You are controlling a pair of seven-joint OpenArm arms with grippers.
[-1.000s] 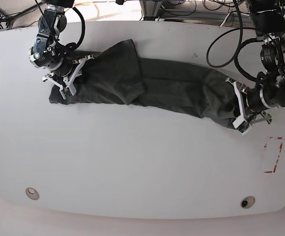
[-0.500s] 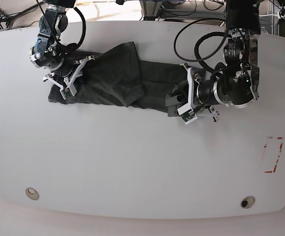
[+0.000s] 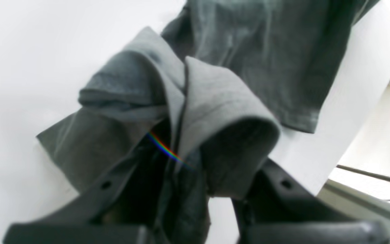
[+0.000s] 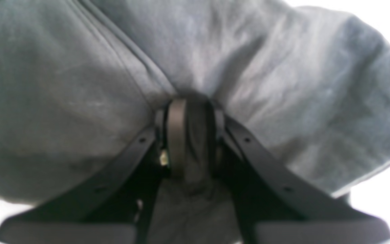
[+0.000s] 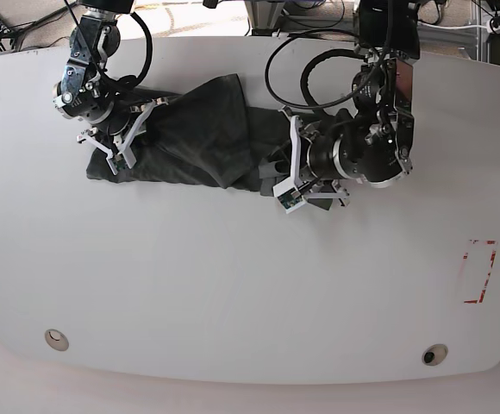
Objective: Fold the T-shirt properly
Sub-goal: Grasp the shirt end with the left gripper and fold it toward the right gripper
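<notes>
Grey T-shirt (image 5: 203,129) is pinched by both grippers, left (image 5: 284,177) and right (image 5: 121,142), for folding end over.

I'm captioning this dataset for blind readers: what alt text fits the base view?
Two robot arms fold a dark T-shirt on a white table: the left gripper holds one end bunched mid-table, while the right gripper grips the other end.
</notes>
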